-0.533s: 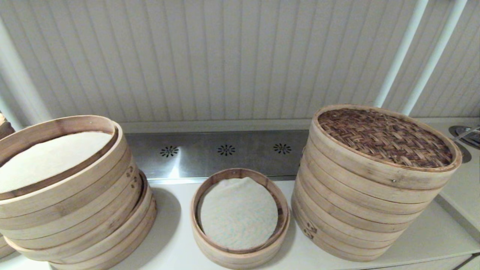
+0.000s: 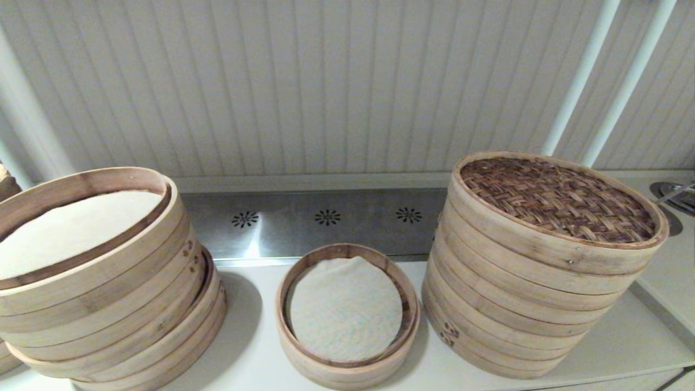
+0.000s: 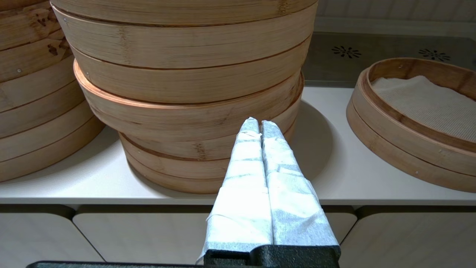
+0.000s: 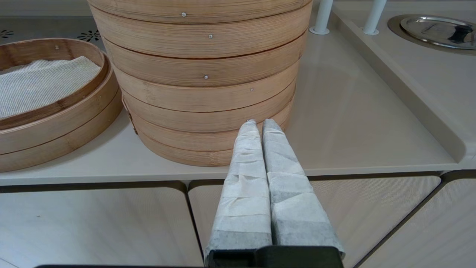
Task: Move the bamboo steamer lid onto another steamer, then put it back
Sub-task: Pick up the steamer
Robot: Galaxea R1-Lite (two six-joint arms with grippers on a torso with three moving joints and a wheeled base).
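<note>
- At 3 o'clock on the counter (image 2: 255,347), the bamboo steamer lid (image 2: 559,198) caps the tall stack (image 2: 521,304).
- At 6 o'clock, well below lid height, sits another steamer (image 2: 347,317), uncovered.
- At 9 o'clock: a second stack (image 2: 103,293).
- Left gripper (image 3: 256,124) and right gripper (image 4: 260,124) hang off the counter's front edge, jaws closed, holding nothing.
- Step judged: not begun. Next: open, rise, grasp the lid's rim.

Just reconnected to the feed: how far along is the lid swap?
Nothing looks done yet. The woven lid sits on the tall right stack; the small basket in the middle is uncovered, its cloth showing. Nothing is in hand: the left tool and right tool are shut and empty, low before the counter edge. Left: lift, place on the basket, return.
</note>
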